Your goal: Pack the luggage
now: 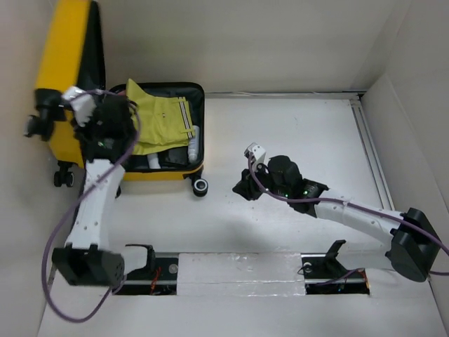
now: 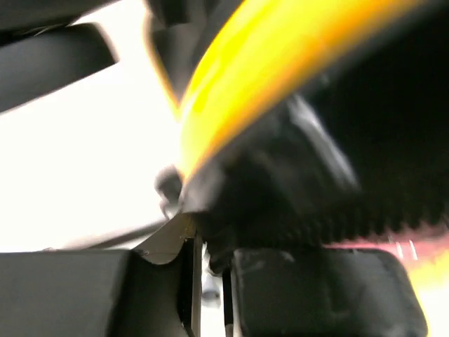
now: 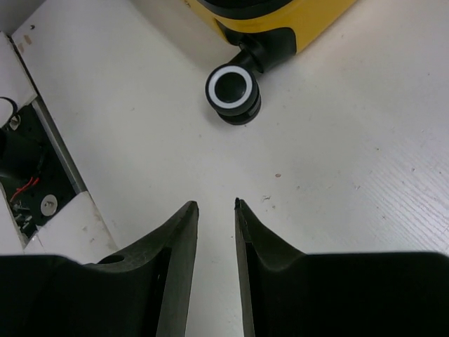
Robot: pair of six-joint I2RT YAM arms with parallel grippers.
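The luggage [image 1: 63, 49] is a yellow hard-shell suitcase at the far left. Its lid stands upright and its base [image 1: 168, 173] lies open on the table. A yellow-green shirt [image 1: 165, 116] and a white bottle [image 1: 193, 144] lie in the base. My left gripper [image 1: 112, 116] is at the lid's inner edge. In the blurred left wrist view the gripper [image 2: 210, 281] is nearly closed around black zipper trim [image 2: 217, 246] under the yellow shell [image 2: 245, 63]. My right gripper [image 1: 243, 187] hovers over bare table right of the luggage, empty, with a narrow gap [image 3: 216, 205].
A suitcase wheel [image 1: 201, 187] with a white ring sticks out at the base's near right corner and shows in the right wrist view [image 3: 230, 88]. Two more wheels [image 1: 63, 177] are at the left. White walls surround the table. A taped rail [image 1: 238, 270] runs along the near edge.
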